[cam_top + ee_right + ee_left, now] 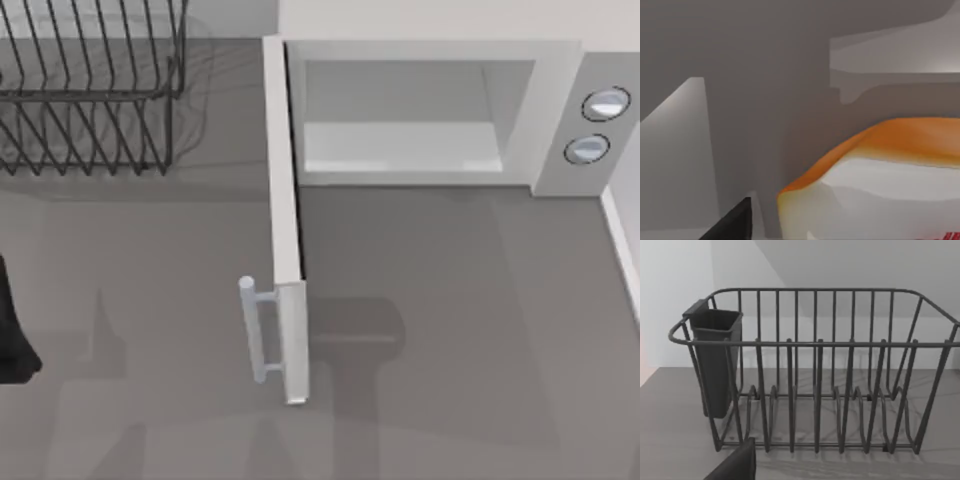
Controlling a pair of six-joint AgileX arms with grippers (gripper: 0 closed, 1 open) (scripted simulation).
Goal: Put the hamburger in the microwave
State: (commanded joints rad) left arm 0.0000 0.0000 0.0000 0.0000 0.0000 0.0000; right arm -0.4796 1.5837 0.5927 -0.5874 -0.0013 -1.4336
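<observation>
- Grey table (450, 320); the microwave (430, 110) stands with its door swung wide.
- The hamburger (880, 180) looms right against the right gripper; its grip cannot be told.
- Left arm (12, 330) sits parked at the left edge, facing the wire rack (820, 375).

The hamburger (890, 165) runs off the right wrist view's edge so its full outline cannot be told, the wire rack (90, 90) is cut at the top view's ten o'clock corner, and the microwave (430, 50) at its upper edge.
</observation>
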